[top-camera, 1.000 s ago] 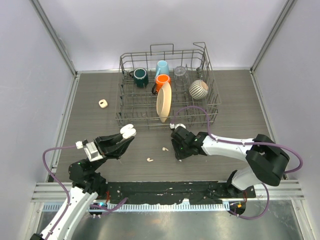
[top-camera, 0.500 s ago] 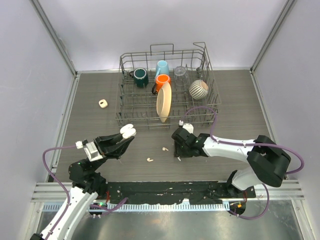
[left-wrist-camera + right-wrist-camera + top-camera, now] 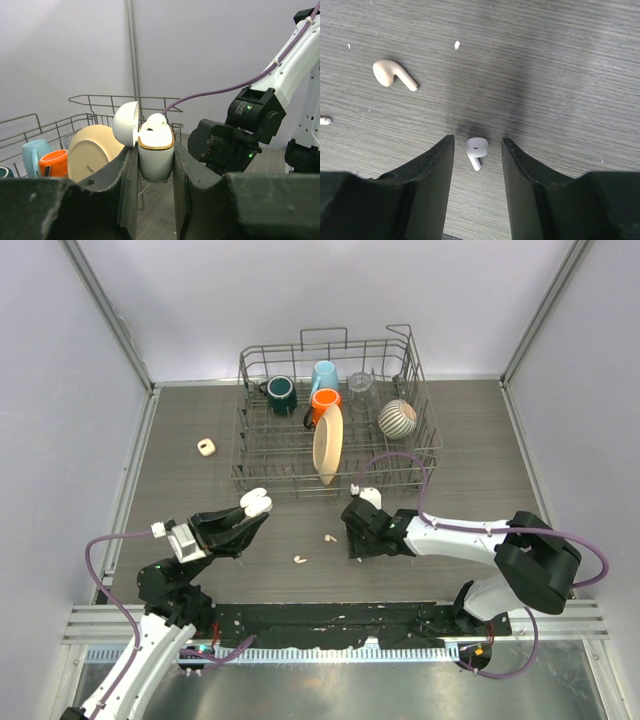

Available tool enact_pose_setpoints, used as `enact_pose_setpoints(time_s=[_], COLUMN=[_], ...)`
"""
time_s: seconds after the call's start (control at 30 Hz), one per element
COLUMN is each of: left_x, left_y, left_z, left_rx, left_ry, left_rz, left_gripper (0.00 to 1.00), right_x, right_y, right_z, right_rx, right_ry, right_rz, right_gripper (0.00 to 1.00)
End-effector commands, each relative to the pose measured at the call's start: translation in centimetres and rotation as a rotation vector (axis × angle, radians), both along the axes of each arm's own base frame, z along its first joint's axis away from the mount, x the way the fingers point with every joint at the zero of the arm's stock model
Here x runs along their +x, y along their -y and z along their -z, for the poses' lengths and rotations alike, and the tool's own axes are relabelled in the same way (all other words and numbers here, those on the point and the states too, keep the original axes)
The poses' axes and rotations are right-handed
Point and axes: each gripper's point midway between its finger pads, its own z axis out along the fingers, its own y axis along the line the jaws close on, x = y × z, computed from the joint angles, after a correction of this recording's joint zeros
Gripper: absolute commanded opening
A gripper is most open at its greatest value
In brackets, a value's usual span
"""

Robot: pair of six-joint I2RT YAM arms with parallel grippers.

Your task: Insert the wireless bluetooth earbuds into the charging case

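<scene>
My left gripper [image 3: 154, 150] is shut on a white charging case [image 3: 156, 162] with a gold rim, held upright above the table. Its lid [image 3: 125, 123] is flipped open and one white earbud [image 3: 156, 120] sits in it. From above, the case [image 3: 256, 502] shows at the left fingertips. My right gripper [image 3: 478, 140] is low over the table and open. A white earbud [image 3: 476, 147] lies on the wood between its fingers, touching neither. A cream earbud [image 3: 393, 74] lies further left. The top view shows two loose earbuds [image 3: 329, 537] [image 3: 299, 560] left of the right gripper [image 3: 353, 551].
A wire dish rack [image 3: 420, 455] stands at the back with mugs, a glass, a striped bowl and a cream plate [image 3: 327, 443]. A small cream rounded-square case [image 3: 206, 447] lies at the left of the table. Grey walls close in both sides.
The right gripper's jaws have widened, and the white earbud now lies loose on the table between them. The left arm and its case have not moved.
</scene>
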Motion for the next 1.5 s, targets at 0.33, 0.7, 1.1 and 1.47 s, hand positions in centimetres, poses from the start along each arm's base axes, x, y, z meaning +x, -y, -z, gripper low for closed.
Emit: enact_pose_setpoints(time_s=[0.33,0.7,1.1,1.47], left_x=[-0.2,-0.2,-0.2,-0.3], left_y=[-0.4,-0.2,-0.1,-0.1], left_z=[-1.6,-1.6,-1.6,-1.6], left_rx=[-0.027,-0.024,-0.025,-0.026], left_ry=[0.030,0.031,0.028,0.028], left_rz=[-0.012,-0.002,0.002,0.005], left_gripper=[0.00,0.00,0.00,0.00], right_x=[0.4,0.6,0.6,0.8], right_y=[-1.0,-0.9,-0.6,-0.6], right_z=[-0.5,-0.4,-0.8,-1.7], right_rx=[-0.026,-0.045,-0.044,-0.028], right_ry=[0.042,0.036,0.046,0.065], right_rz=[-0.100,-0.101,-0.090,-0.080], right_gripper=[0.38,0.39,0.24,0.22])
